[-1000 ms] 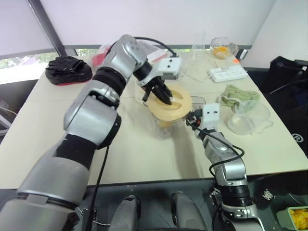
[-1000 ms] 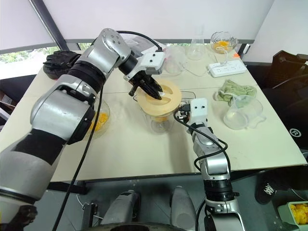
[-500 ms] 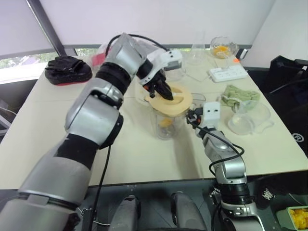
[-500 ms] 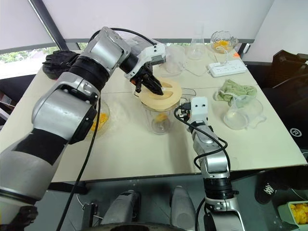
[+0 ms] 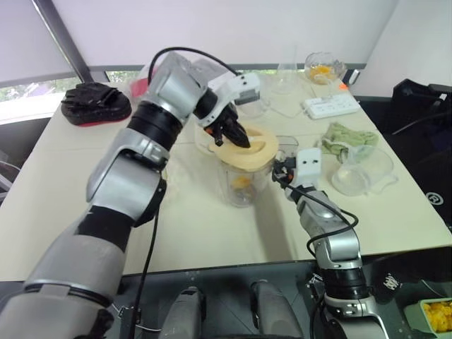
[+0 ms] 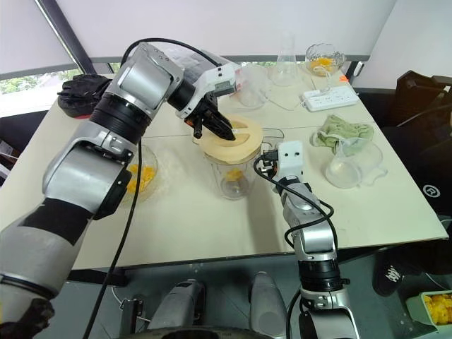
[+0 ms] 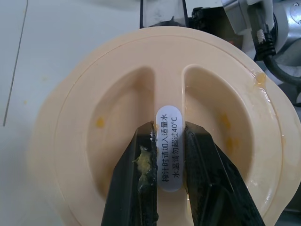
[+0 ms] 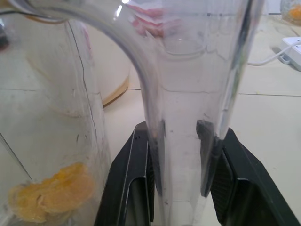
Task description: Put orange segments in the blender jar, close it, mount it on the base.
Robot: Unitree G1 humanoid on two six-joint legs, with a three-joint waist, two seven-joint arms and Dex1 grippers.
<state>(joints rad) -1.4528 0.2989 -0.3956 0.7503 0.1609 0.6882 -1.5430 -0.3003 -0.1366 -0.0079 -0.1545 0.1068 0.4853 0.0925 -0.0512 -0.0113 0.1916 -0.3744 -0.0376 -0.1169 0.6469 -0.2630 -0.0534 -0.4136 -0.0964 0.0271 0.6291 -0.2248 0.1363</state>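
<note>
Left hand [image 7: 164,188] pinches centre ridge of cream lid [image 7: 84,141], lid resting on top of blender jar [image 6: 229,173] at worktop [image 6: 198,226] middle; right hand [image 8: 181,155] clamps jar handle [image 8: 188,94]; orange segments [image 8: 49,190] at jar bottom

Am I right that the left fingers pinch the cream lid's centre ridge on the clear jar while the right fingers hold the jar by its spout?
Not quite. The right fingers clamp the clear plastic blender jar by its side handle, not its spout; the right wrist view shows it. The left fingers do pinch the round cream lid's centre ridge.
</note>
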